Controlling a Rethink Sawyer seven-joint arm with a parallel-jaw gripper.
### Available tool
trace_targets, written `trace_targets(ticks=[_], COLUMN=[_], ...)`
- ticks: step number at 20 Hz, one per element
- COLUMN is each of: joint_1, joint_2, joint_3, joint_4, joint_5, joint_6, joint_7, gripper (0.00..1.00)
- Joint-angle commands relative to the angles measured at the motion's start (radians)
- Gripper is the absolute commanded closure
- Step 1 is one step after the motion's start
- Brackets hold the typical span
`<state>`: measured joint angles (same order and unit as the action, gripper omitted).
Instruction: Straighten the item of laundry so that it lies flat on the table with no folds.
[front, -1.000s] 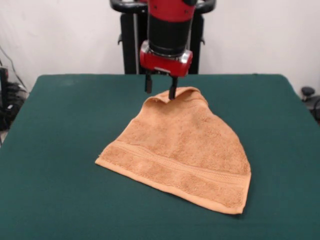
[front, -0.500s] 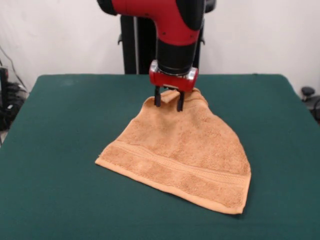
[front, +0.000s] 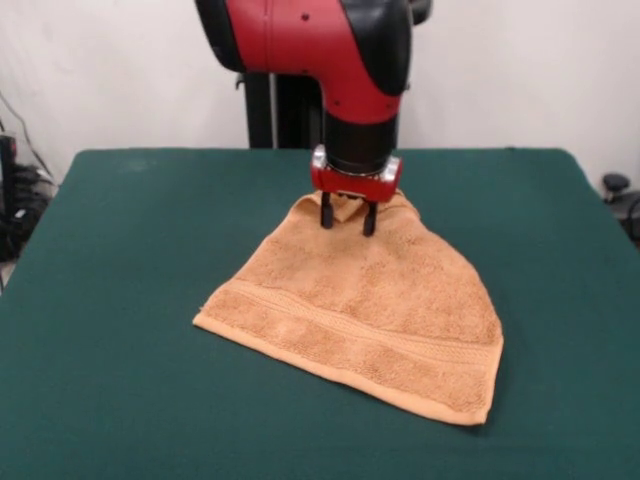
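Note:
The orange-tan towel (front: 365, 305) lies on the dark green table (front: 120, 300), folded into a rough triangle with its point toward the robot. A woven band stripe runs near its wide front edge. My gripper (front: 347, 222) hangs from the red and black arm over the towel's far, folded tip. Its two black fingers (front: 326, 212) are spread apart and reach down to the cloth, with a raised fold of the towel showing between them. The gripper is open and holds nothing.
The robot's black pedestal (front: 270, 110) stands behind the table's far edge. Cables and dark gear (front: 15, 200) sit off the table at the left edge of the view, and a small dark object (front: 615, 185) sits off the right edge.
The arm has moved toward the camera and down, from the towel's far tip onto it. The fingers now reach the cloth. The towel's left corner has shifted slightly.

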<state>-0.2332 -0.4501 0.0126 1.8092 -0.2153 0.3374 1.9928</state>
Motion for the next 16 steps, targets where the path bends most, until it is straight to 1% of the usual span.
trace_targets(ticks=[1,10,16], joint_1=[0.039,0.044,0.061], joint_2=[0.047,-0.016,-0.082], joint_3=[0.105,0.104,0.092], joint_4=[0.007,0.034,0.05], joint_5=[-0.021,0.0,0.022], joint_6=[-0.037,0.036,0.108], joint_7=[0.057,0.056,0.064], gripper=[0.0,0.0,0.0])
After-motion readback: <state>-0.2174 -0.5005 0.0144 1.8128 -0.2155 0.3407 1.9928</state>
